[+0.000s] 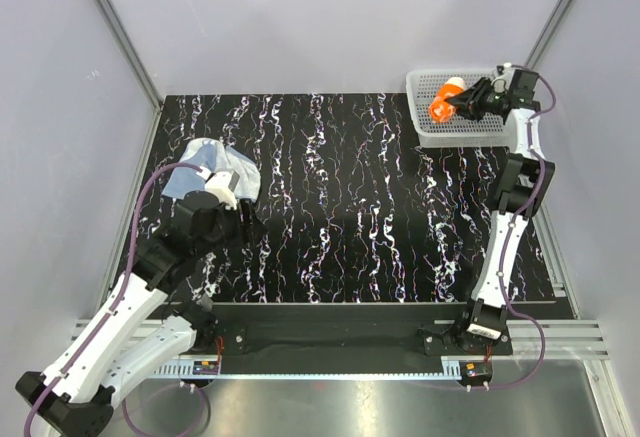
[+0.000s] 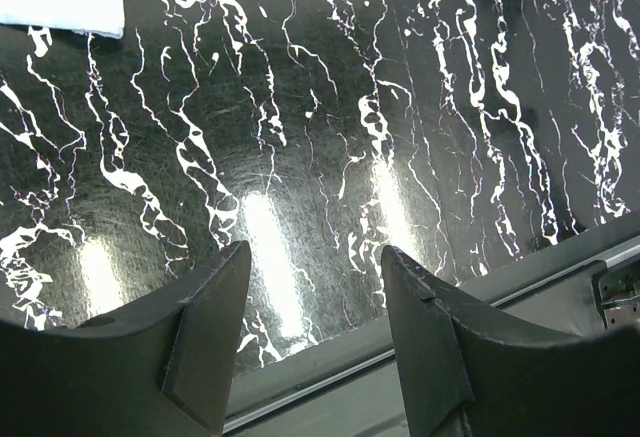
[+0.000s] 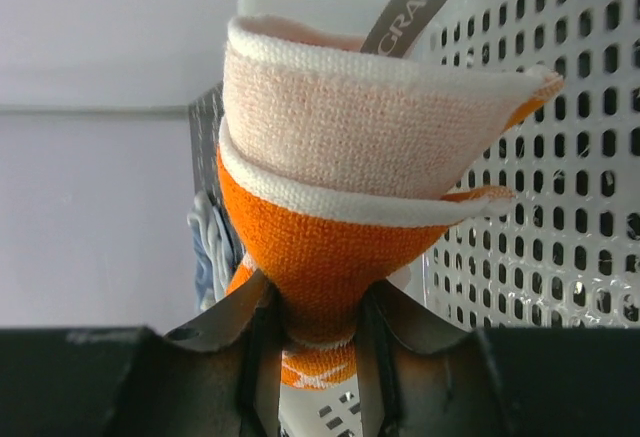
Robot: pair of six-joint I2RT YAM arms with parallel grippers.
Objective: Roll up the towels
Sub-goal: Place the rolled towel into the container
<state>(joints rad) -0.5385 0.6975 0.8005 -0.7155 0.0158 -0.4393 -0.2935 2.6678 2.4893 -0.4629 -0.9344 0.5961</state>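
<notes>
1. The right gripper (image 3: 318,317) was clamped on the lower end of the rolled orange towel (image 3: 330,187), holding it at the white mesh basket (image 1: 470,135) in the table's far right corner.
2. The left gripper (image 2: 315,257) hovered with its jaws apart and empty above the black marbled table (image 1: 350,207).
3. The pale blue-grey towel (image 1: 205,162) lay unrolled (loosely rumpled) just beyond that gripper.
4. Judged progress: 1 of 2 towels looked rolled and nearly stowed, and the other was not yet rolled.

Orange towel (image 1: 440,109) rolled, far R; blue-grey towel (image 1: 225,162) crumpled, L side.
</notes>
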